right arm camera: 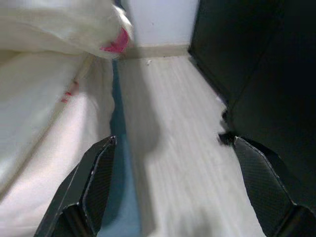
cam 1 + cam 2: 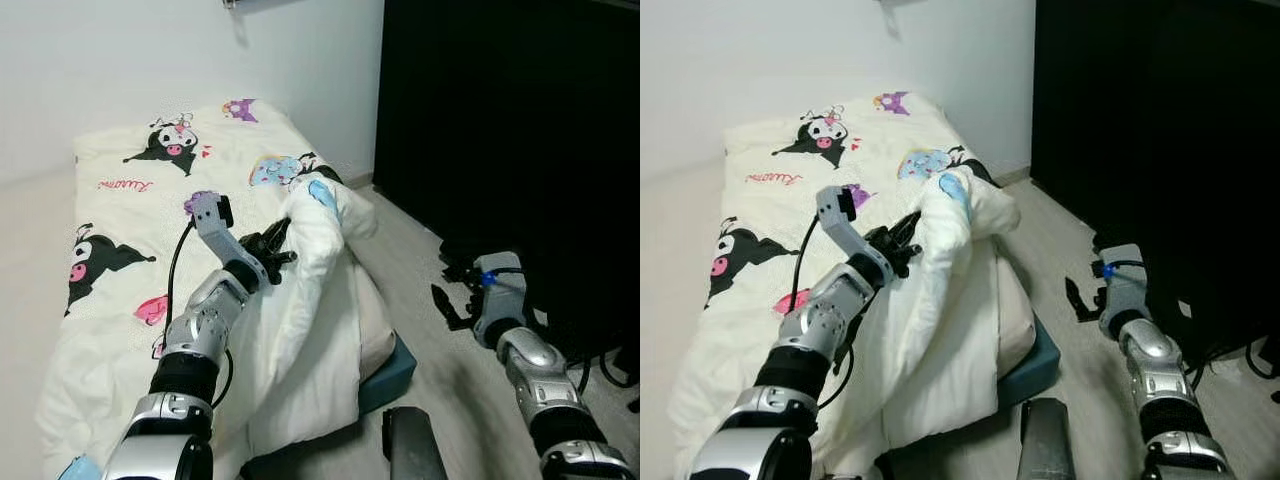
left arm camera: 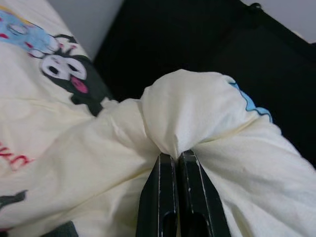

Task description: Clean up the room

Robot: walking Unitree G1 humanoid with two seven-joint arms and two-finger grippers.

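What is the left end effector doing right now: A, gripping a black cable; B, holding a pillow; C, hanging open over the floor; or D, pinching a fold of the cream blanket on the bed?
D: the left end effector has its fingers closed together on a bunched fold of the blanket.

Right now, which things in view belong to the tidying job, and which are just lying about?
Part of the job:
- duvet, bunched at the bed's edge
- left gripper, shut on a fold of the duvet
- bed under it

Just there:
- right gripper, open over the floor
- black wardrobe
- white wall
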